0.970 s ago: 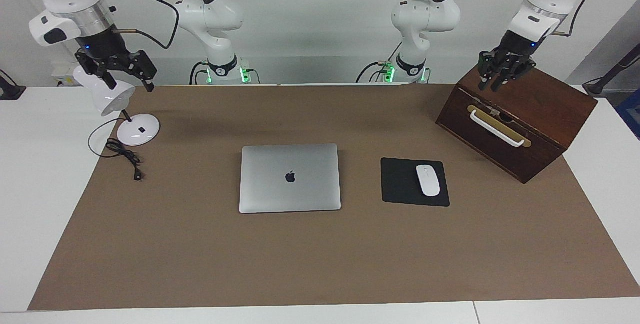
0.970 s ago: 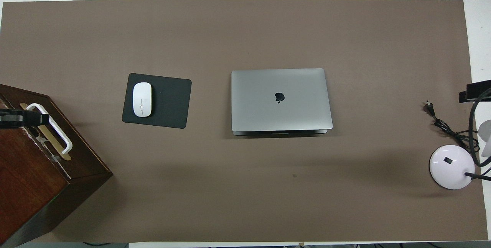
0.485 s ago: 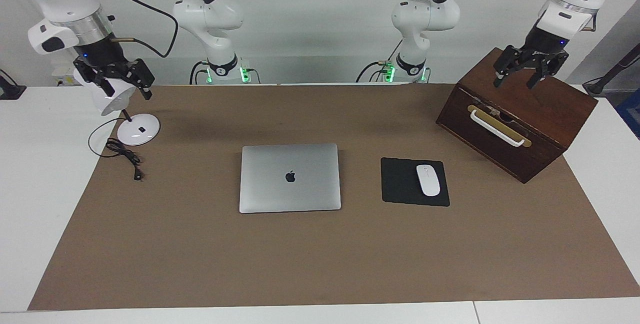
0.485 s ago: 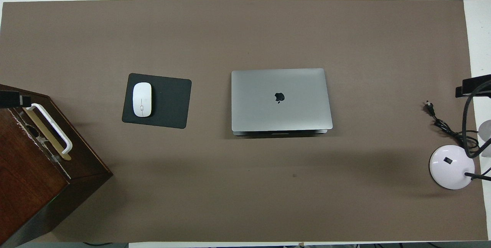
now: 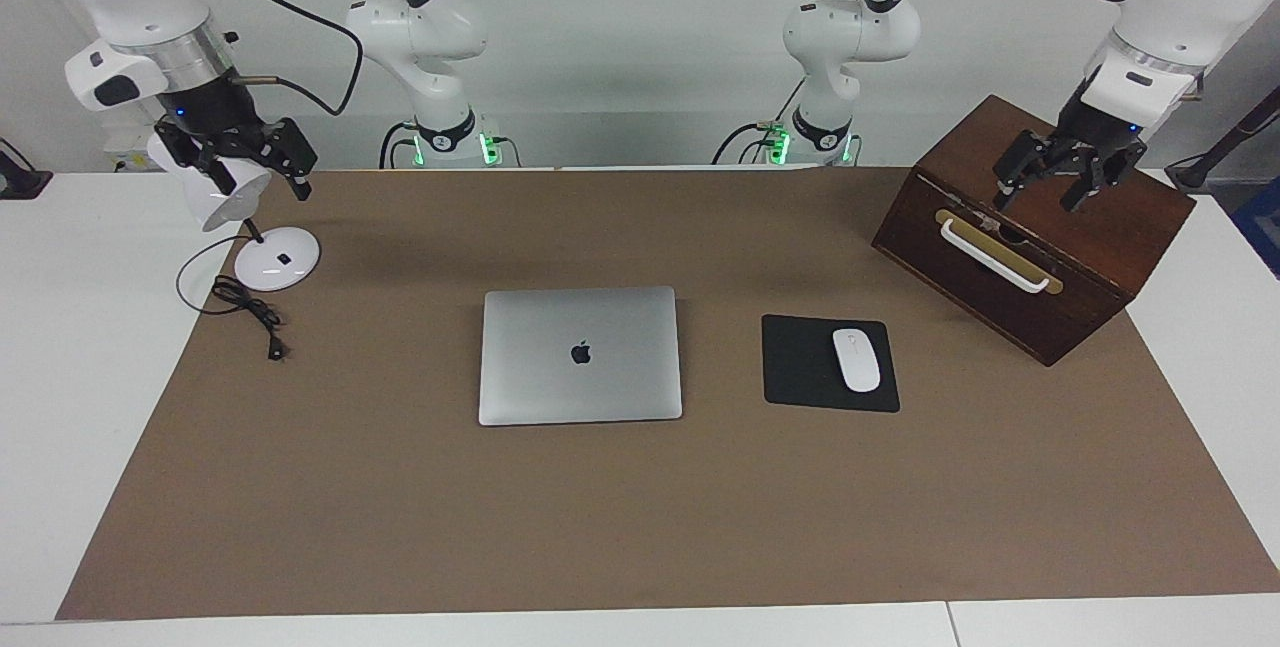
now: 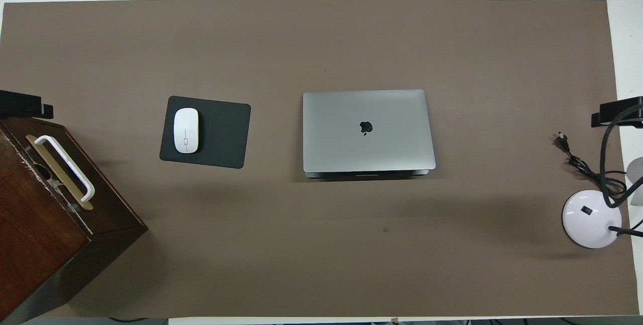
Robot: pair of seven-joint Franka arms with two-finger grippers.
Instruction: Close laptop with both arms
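Inventory as I count it from my station:

- One laptop [image 5: 580,355], silver-grey, lid down, one dark logo on it.
- One black mousepad [image 5: 808,365].
- One white mouse [image 5: 856,359].
- One dark wooden box [image 5: 1060,247], with one white handle [image 5: 993,255].
- One white desk lamp [image 5: 245,227], with one black cord [image 5: 245,312].
- One brown mat [image 5: 640,527] over one white table [image 5: 80,347].
- Two white arms: one left arm [image 5: 1150,17], one right arm [image 5: 130,7].
- Two grippers: one left gripper [image 5: 1042,195], one right gripper [image 5: 262,185]. I see both with fingers spread.

Fourteen entries in total on my count.
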